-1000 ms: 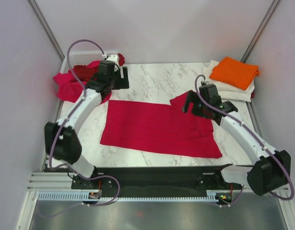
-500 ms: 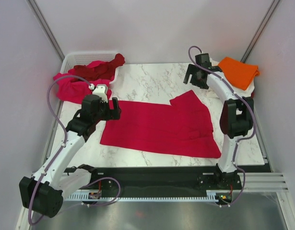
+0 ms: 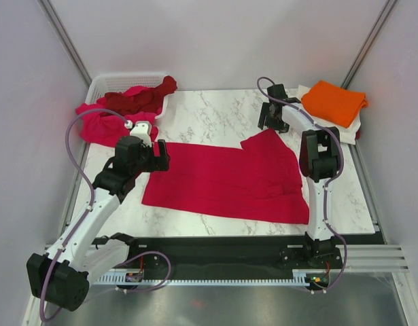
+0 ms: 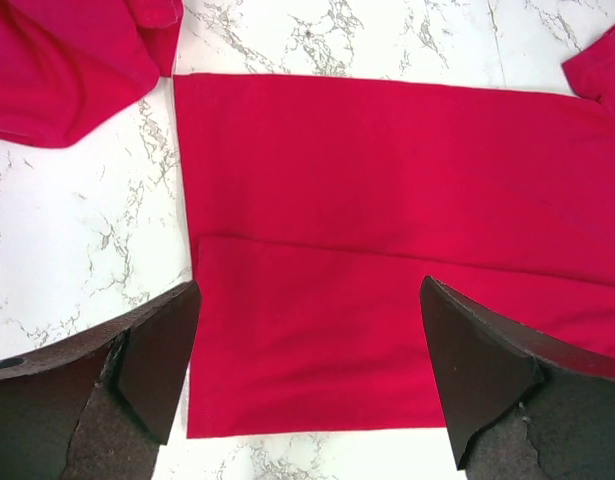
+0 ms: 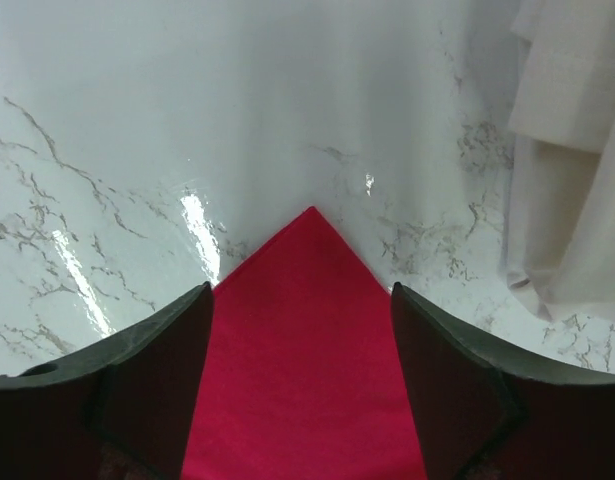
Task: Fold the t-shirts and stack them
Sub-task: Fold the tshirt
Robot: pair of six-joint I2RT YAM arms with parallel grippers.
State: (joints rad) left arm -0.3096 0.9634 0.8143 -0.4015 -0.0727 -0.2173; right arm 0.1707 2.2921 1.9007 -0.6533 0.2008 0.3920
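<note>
Far left, a white basket holds a dark maroon shirt and a magenta-pink shirt. The left gripper hangs wide open and empty over the left edge of the crimson shirt, which lies flat mid-table. The right gripper - also spread, holding nothing - hovers over its far sleeve tip. Far right, an orange shirt lies folded on a cream-white shirt.

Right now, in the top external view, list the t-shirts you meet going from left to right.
magenta-pink t-shirt → dark maroon t-shirt → crimson red t-shirt → orange t-shirt
</note>
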